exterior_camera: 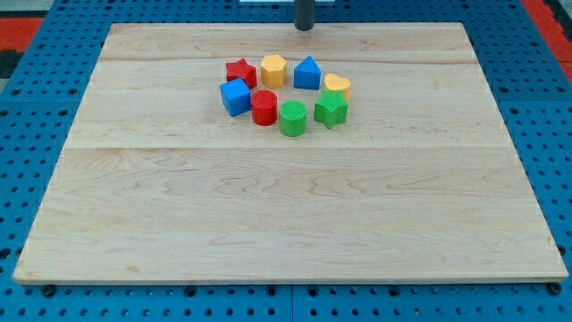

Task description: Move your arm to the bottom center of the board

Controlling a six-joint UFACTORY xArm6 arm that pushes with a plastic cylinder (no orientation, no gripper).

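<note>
My tip (305, 29) is at the view's top centre, at the far edge of the wooden board (286, 215). Below it lies a tight ring of blocks: a red star (240, 72), a yellow hexagon (273, 70), a blue triangular block (307, 72), a yellow heart (336, 85), a green star (330, 110), a green cylinder (292, 118), a red cylinder (264, 107) and a blue cube (236, 97). My tip stands apart from all of them, a short way above the yellow hexagon and the blue triangular block.
The board rests on a blue pegboard table (36, 134) that surrounds it on all sides. A red strip (545, 13) shows at the view's top right corner.
</note>
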